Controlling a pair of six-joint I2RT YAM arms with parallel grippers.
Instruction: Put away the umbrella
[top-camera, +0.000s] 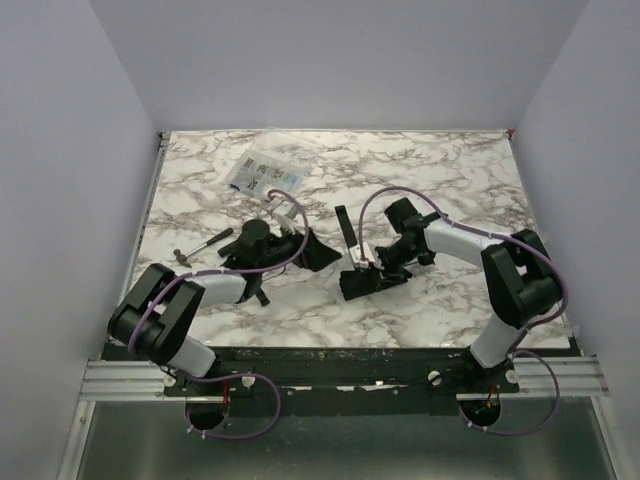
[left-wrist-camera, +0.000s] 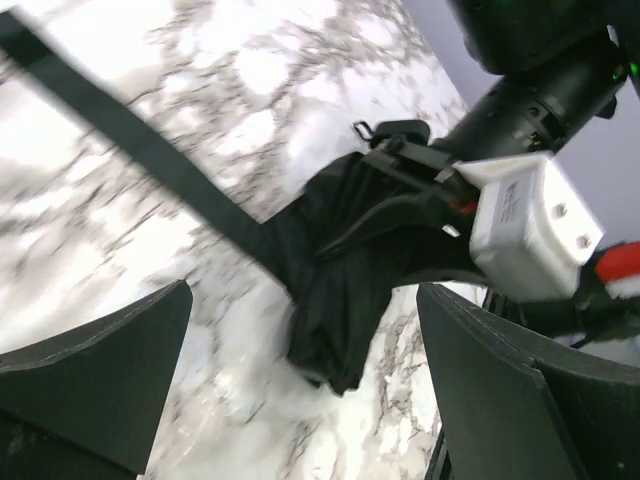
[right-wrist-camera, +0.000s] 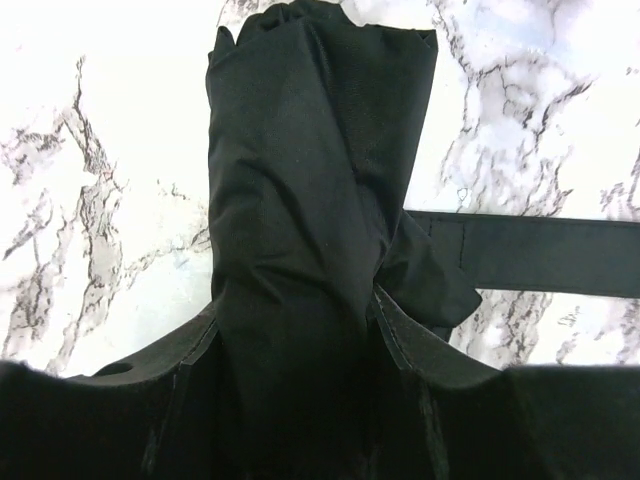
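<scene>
The umbrella (top-camera: 358, 284) lies folded as a dark black fabric bundle on the marble table, right of centre. My right gripper (top-camera: 374, 267) is shut on it; in the right wrist view the fabric (right-wrist-camera: 300, 150) runs up from between the pads (right-wrist-camera: 295, 325). A flat black strap (right-wrist-camera: 540, 255) leads off to the side, and it also shows in the top view (top-camera: 344, 228). My left gripper (top-camera: 312, 250) is open and empty just left of the bundle. In the left wrist view its fingers (left-wrist-camera: 90, 380) stand wide apart, facing the fabric (left-wrist-camera: 340, 260). The shaft and handle are hidden.
A small black-handled tool (top-camera: 205, 243) lies at the left of the table. A clear plastic compartment box (top-camera: 262, 175) sits at the back left. The white body of the right arm (left-wrist-camera: 525, 225) is close to the left gripper. Walls close in the table on three sides.
</scene>
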